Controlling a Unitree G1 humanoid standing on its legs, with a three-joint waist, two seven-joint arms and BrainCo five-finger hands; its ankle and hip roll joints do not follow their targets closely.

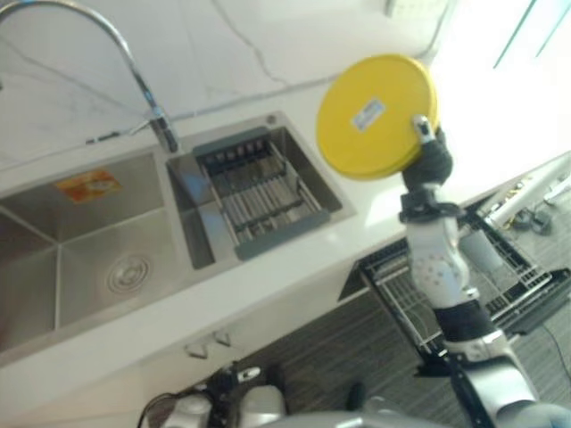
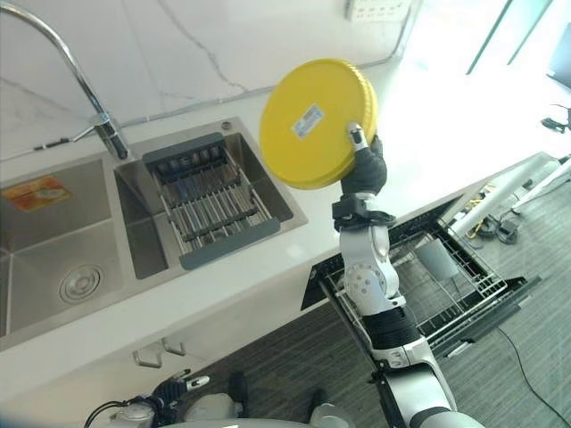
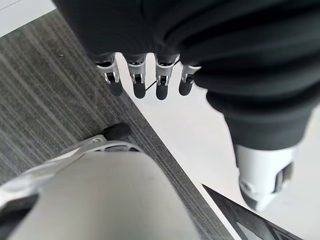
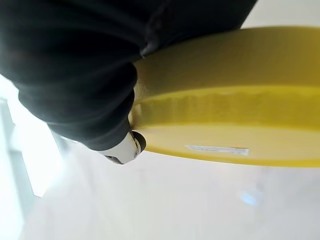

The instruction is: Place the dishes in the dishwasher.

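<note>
Yellow plate [image 2: 317, 120] in rt robot hand [image 2: 364, 169]

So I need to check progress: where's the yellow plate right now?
In the head views the yellow plate is held up in the right hand, above the white counter, right of the sink's drying rack and not yet in the open dishwasher rack.

My right arm rises from the lower right of the frame, forearm near upright, wrist bent back at the top. My right hand [image 2: 364, 169] sits right of centre in the upper half, its dark cover toward the camera, thumb and fingers clamped on the rim of the plate [image 2: 314, 120], which I hold tilted on edge above the wrist. My left hand [image 3: 150, 75] hangs low at my side, fingers straight and relaxed, thumb apart, holding nothing.
</note>
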